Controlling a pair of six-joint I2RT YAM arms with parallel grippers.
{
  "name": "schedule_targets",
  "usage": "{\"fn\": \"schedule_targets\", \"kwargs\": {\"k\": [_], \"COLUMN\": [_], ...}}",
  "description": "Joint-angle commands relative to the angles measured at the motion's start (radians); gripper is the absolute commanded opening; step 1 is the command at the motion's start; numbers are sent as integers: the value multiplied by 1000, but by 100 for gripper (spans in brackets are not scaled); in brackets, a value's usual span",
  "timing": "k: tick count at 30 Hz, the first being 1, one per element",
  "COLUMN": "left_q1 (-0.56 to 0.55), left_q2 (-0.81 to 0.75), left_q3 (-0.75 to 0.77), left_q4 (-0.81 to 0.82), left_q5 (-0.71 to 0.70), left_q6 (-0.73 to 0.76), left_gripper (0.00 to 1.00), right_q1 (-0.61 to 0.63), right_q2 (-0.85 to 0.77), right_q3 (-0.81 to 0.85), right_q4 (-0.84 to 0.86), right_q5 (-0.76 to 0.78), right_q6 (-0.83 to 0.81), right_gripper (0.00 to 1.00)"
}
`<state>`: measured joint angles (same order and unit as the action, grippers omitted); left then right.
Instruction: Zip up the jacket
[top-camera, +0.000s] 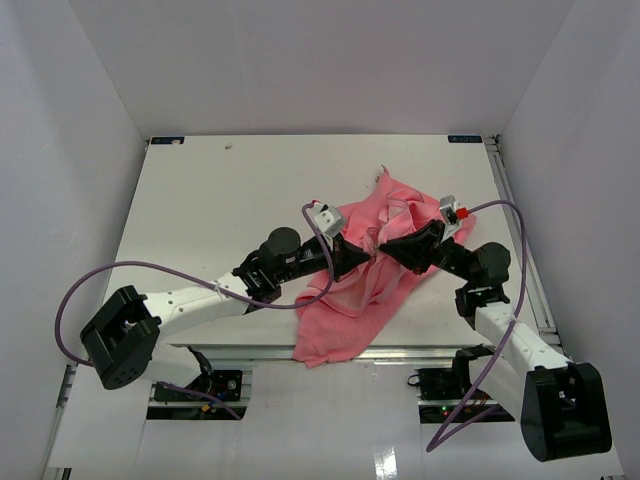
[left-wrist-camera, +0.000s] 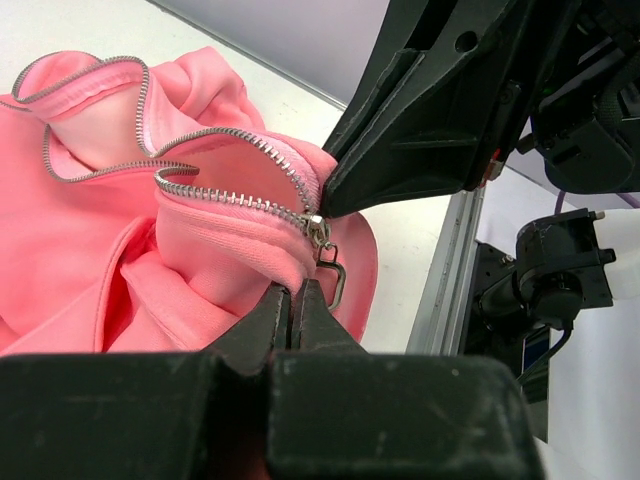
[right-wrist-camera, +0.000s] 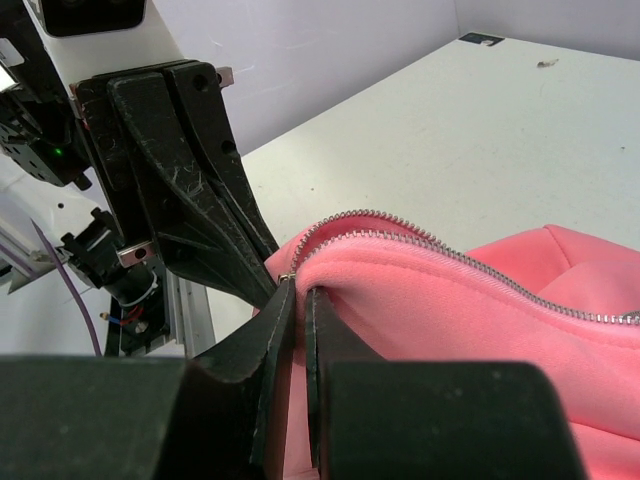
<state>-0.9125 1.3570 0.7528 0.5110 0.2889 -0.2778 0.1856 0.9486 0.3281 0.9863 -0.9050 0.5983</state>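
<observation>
Left wrist view: left gripper (left-wrist-camera: 294, 297) clamps the jacket (left-wrist-camera: 100, 260) at its hem just below the slider (left-wrist-camera: 317, 230), seemingly to anchor it; right gripper (right-wrist-camera: 300, 296), jaws together, pinches fabric beside the slider, likely to tension the zip (left-wrist-camera: 230, 197); jacket lies crumpled right of centre on the table (top-camera: 220, 190).

Left hand (left-wrist-camera: 295, 290), right hand (right-wrist-camera: 300, 292) black; arms (top-camera: 195, 300) white.
</observation>
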Motion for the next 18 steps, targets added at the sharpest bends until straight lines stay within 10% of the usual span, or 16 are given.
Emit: {"fn": "schedule_targets", "kwargs": {"k": [1, 18], "left_q1": [-5, 162], "left_q2": [-21, 153], "left_q3": [13, 82], "left_q4": [-125, -132], "left_q5": [-9, 336], "left_q6": [-35, -256], "left_gripper": [0, 0], "right_q1": [-12, -7], "right_q2": [10, -82], "right_q3": [76, 165], "right_q4": [2, -638], "right_q5": [29, 222], "right_q6": [-32, -281], "right_gripper": [10, 53]}}
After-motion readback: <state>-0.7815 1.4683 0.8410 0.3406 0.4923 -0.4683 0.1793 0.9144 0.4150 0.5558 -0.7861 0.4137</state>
